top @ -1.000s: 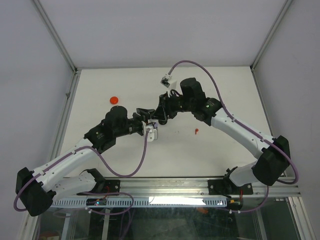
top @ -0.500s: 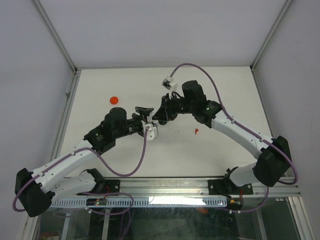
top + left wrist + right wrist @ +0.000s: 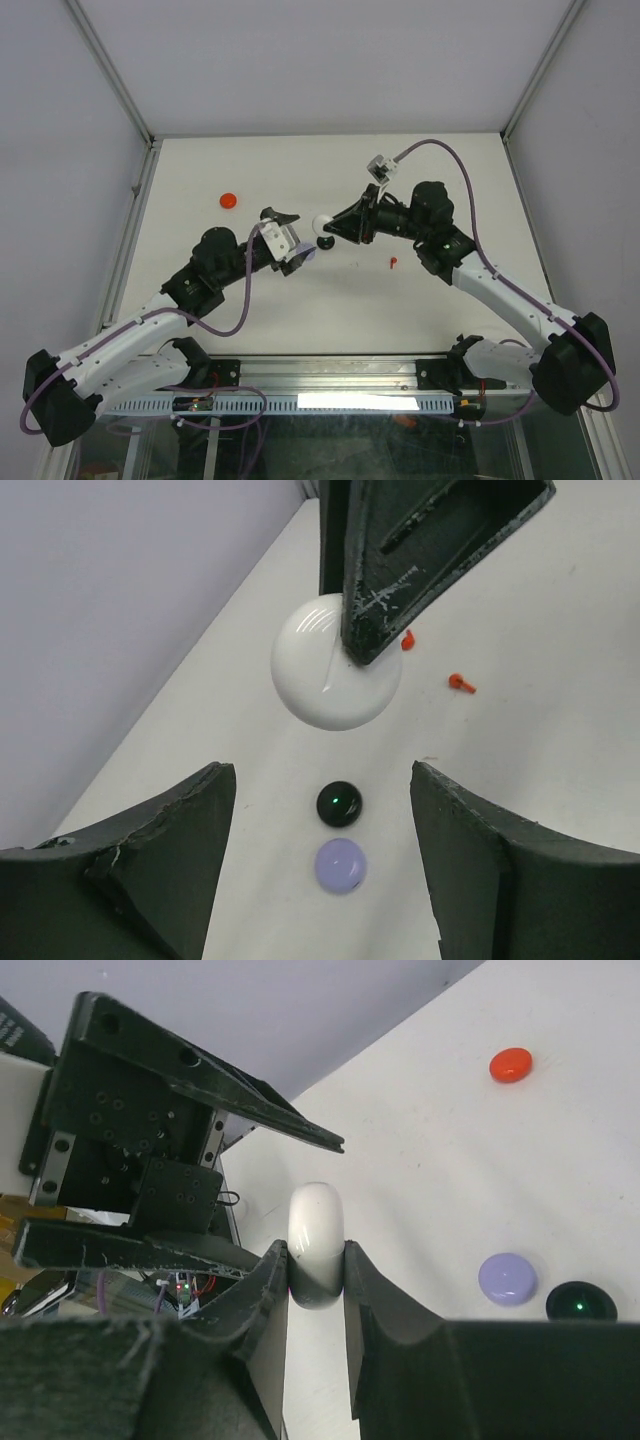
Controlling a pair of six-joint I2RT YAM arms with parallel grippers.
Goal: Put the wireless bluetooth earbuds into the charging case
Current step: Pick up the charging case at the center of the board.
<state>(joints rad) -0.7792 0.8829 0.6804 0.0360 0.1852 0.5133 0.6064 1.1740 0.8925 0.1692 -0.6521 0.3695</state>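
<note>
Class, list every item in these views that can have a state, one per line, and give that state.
left pincer: open, empty.
right pincer: shut on the white disc.
white disc: pinched edge-on.
black disc: flat on the table, green light on.
lavender disc: flat on the table, next to the black disc.
red disc: flat on the table, apart.
red earbuds: loose on the table.

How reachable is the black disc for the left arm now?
Probably yes: the left gripper is open, and the black disc lies uncovered on the table well below; the right gripper holds the white disc nearer.
</note>
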